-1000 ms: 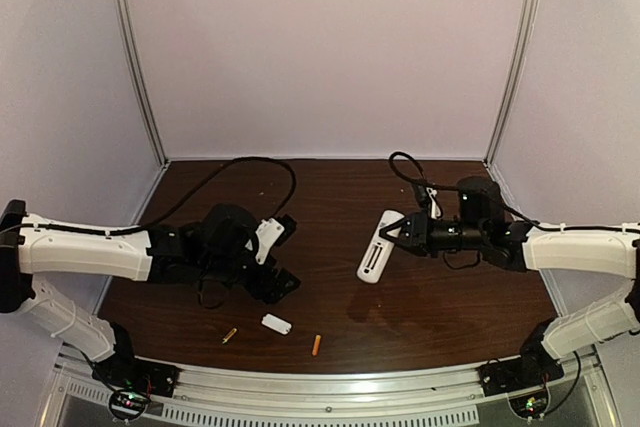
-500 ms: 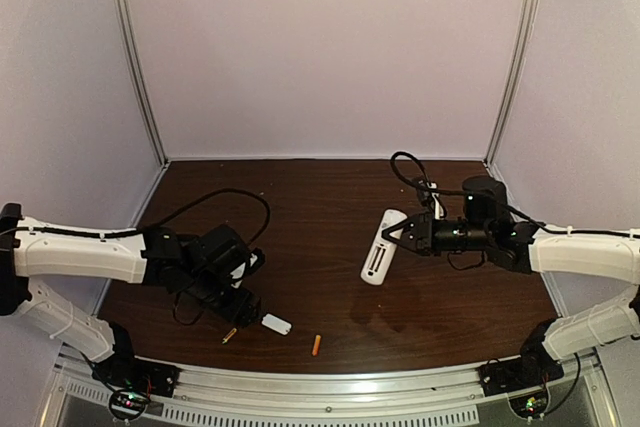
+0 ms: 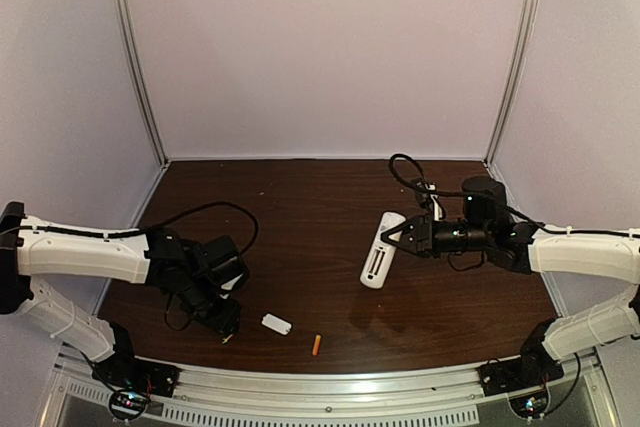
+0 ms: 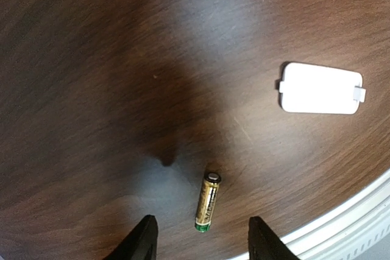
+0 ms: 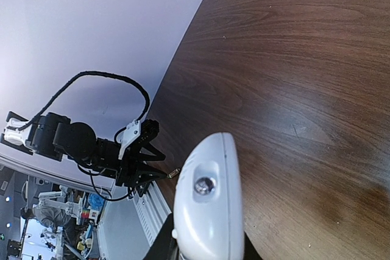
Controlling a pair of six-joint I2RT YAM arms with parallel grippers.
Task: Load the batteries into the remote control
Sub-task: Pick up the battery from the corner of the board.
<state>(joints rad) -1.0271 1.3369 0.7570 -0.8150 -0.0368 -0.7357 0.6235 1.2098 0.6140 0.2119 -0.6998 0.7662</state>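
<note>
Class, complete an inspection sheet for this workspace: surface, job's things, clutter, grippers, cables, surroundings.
Surface: dark wooden table.
Job's things: remote control in the right gripper; golden battery, orange battery and white cover lie near the front edge.
Clutter: nothing seen.
Grippers: left gripper open, fingers either side of the golden battery, not touching; right gripper shut on the remote control.
Cables: left cable loops behind its wrist; right cable likewise.
Surroundings: pale walls, metal rail in front.

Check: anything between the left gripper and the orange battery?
Top view: the white cover lies between left gripper and orange battery.
</note>
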